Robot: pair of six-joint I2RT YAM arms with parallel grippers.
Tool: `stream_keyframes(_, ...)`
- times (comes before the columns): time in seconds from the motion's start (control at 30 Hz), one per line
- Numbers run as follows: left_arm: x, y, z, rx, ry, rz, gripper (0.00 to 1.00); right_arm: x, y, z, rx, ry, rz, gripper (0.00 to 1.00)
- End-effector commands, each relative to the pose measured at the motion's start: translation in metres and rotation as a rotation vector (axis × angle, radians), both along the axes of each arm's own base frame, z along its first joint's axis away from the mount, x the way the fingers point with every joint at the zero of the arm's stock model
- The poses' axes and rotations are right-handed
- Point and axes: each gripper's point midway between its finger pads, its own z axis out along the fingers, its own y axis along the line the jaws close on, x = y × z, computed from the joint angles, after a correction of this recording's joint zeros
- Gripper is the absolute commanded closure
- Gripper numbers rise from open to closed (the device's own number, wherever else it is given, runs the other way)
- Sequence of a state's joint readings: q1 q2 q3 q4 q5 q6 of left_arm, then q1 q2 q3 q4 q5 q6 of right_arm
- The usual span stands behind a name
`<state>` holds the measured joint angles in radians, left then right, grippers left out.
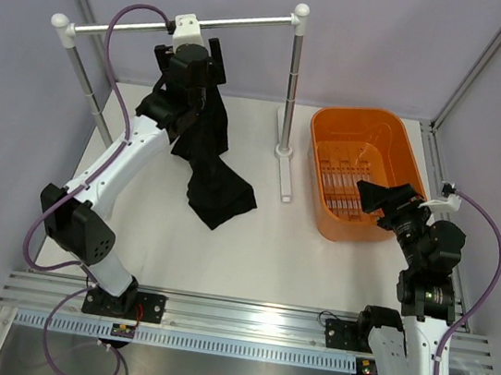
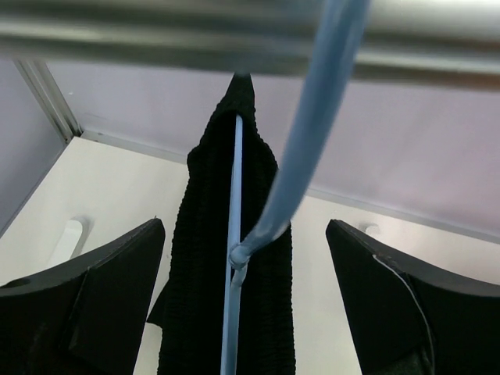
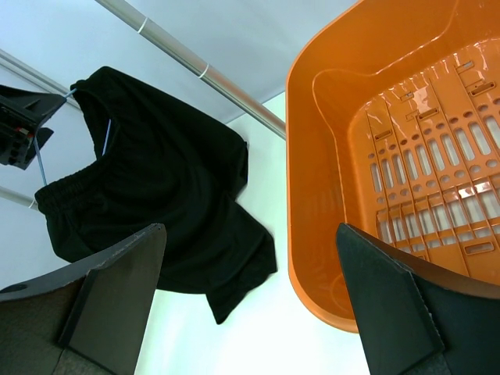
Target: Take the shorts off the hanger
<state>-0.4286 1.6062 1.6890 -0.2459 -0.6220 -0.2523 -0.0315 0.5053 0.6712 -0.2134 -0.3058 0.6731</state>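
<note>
The left wrist view alone shows the hanger (image 2: 237, 180) plainly. Its thin blue wire runs down the middle of the shorts (image 2: 205, 258), and its hook, blurred and close to the lens, rises to the rail (image 2: 156, 35). The left end effector (image 2: 244, 234) is spread, one finger on each side of wire and cloth, apart from both.

The top view hides the hanger behind the arm but gives the shorts' full drape. They hang from about the middle of the rail, their lower end spreading above the desk (image 1: 251, 253); whether it touches cannot be told.

The right wrist view shows the shorts broadside, waistband gathered, slivers of blue wire at the waist, and the tub (image 3: 312, 195) beside them.

The left arm reaches up and forward, its wrist at rail height. The right arm is folded low by the tub's near edge, its end effector (image 3: 250, 226) spread wide, holding nothing.
</note>
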Motion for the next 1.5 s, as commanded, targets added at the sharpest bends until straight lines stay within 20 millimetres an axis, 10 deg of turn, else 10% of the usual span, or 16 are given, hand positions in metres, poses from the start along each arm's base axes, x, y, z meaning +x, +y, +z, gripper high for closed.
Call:
stream_keyframes(0.0, -0.001, 0.005, 0.027, -0.029, -0.065, 0.035, 0.15, 0.001, 0.0, 0.014, -0.018, -0.057, 0.001, 0.01)
stream_keyframes(0.7, -0.016, 0.018, 0.049, 0.014, -0.091, 0.051, 1.0, 0.006, 0.005, 0.004, 0.013, -0.042, 0.026, 0.01)
stream_keyframes(1.1, -0.051, 0.013, 0.122, 0.054, -0.115, -0.098, 1.0, 0.008, 0.008, -0.001, -0.021, -0.036, 0.052, 0.01)
stream_keyframes(1.47, -0.078, -0.016, 0.073, 0.046, 0.083, -0.319, 1.0, 0.01, 0.008, -0.007, -0.062, -0.026, 0.063, 0.01)
